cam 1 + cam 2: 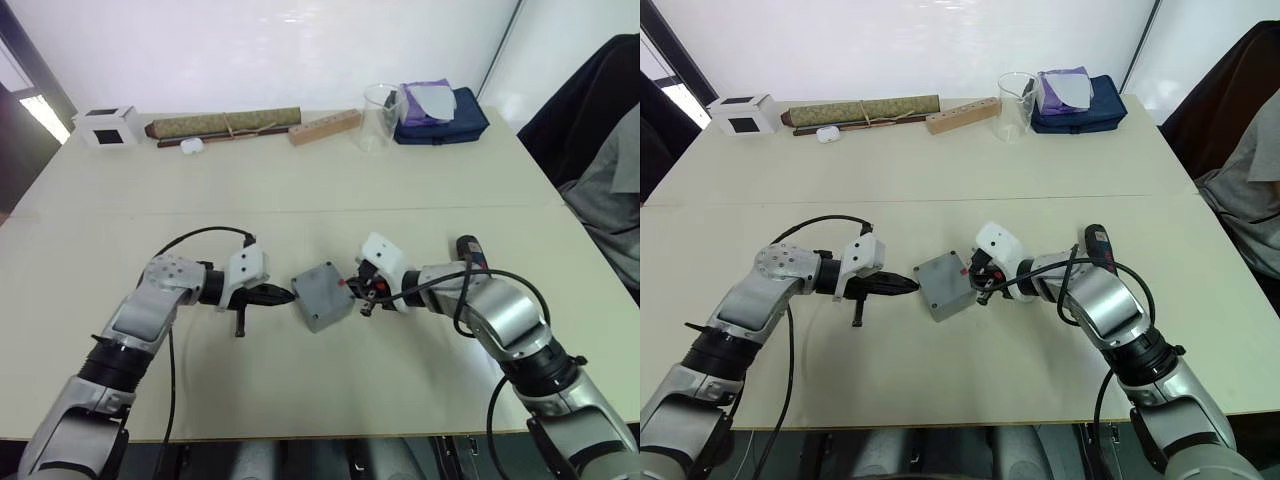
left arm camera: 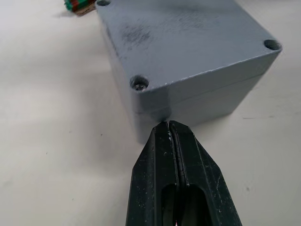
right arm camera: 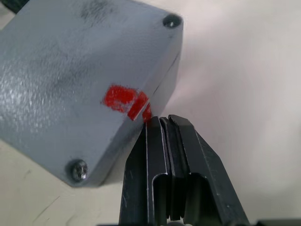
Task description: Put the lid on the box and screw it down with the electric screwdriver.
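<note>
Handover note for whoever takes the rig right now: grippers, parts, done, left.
Left gripper: shut, empty, tip at the box's corner.
Right gripper: shut, empty, tip at the box's opposite side, by the red mark.
Lid sits on the box, mid-table between the arms. Screws show in two corner holes; the other corners are unclear.
Electric screwdriver lies on the table beside the right arm, not held.
Done: lid placed.
Left: check every corner screw, drive any loose one.
</note>
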### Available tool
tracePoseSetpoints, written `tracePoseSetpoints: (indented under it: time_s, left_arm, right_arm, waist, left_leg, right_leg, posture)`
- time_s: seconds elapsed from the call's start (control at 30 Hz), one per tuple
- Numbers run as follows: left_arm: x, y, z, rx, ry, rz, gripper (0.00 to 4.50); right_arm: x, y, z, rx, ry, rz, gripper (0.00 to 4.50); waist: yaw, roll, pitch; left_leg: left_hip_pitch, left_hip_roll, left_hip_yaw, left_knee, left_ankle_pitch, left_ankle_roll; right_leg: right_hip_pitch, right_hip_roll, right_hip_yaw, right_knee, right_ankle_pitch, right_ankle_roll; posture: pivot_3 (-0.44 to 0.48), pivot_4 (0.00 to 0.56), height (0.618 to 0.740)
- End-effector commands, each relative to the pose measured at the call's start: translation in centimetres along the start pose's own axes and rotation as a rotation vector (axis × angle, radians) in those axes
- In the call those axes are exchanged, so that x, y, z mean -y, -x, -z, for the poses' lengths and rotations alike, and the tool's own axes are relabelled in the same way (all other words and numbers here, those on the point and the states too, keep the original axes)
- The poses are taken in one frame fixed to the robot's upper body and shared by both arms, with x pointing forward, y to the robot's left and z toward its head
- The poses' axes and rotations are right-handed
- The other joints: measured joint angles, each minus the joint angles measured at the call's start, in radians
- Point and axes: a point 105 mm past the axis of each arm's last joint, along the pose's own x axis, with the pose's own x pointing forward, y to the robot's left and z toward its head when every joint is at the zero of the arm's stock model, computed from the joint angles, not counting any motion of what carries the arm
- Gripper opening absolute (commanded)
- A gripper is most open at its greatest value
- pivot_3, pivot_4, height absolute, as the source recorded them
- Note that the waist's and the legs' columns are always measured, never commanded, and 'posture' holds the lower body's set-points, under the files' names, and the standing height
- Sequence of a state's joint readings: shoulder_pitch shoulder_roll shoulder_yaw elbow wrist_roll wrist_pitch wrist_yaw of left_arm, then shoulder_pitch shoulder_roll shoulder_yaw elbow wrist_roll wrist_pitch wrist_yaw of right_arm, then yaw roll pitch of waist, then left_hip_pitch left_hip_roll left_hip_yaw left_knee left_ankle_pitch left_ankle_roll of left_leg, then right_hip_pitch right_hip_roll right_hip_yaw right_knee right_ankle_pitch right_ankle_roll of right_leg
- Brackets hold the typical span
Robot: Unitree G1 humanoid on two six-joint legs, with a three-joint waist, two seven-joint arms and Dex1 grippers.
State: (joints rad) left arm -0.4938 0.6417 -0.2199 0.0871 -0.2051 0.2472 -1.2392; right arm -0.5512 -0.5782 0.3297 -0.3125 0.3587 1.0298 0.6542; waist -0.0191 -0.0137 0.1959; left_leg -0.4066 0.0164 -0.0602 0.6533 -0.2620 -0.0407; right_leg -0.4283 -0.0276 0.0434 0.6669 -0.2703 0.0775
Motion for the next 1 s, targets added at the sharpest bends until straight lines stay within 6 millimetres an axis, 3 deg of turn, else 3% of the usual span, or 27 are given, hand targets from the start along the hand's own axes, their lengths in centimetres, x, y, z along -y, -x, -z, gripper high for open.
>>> tracePoseSetpoints:
  time_s: [0.03,0.27,1.0]
  left_arm:
    - [-0.9,0.4,-1.2,0.020,-0.060,-0.029,0.00]
    - [-1.3,0.7,-1.1,0.012,-0.065,-0.040,0.00]
    - [-1.3,0.4,-1.4,0.041,-0.066,-0.068,0.00]
  right_arm:
    - [-1.4,0.6,-1.5,0.075,-0.001,-0.039,0.04]
    - [-2.3,0.7,-1.2,0.092,-0.052,-0.047,0.04]
    - [-1.5,2.4,-0.6,0.090,-0.096,0.036,0.04]
  waist:
    - [0.000,0.000,0.000]
    - [0.000,0.000,0.000]
    - [0.001,0.000,0.000]
  left_leg:
    - [0.000,0.000,0.000,0.000,0.000,0.000]
    - [0.000,0.000,0.000,0.000,0.000,0.000]
    - [0.000,0.000,0.000,0.001,0.000,0.000]
  right_leg:
    - [0.000,0.000,0.000,0.000,0.000,0.000]
    - [0.000,0.000,0.000,0.000,0.000,0.000]
    - [0.000,0.000,0.000,0.001,0.000,0.000]
  posture:
    - [0.000,0.150,0.736]
    - [0.000,0.150,0.736]
    - [0.000,0.150,0.736]
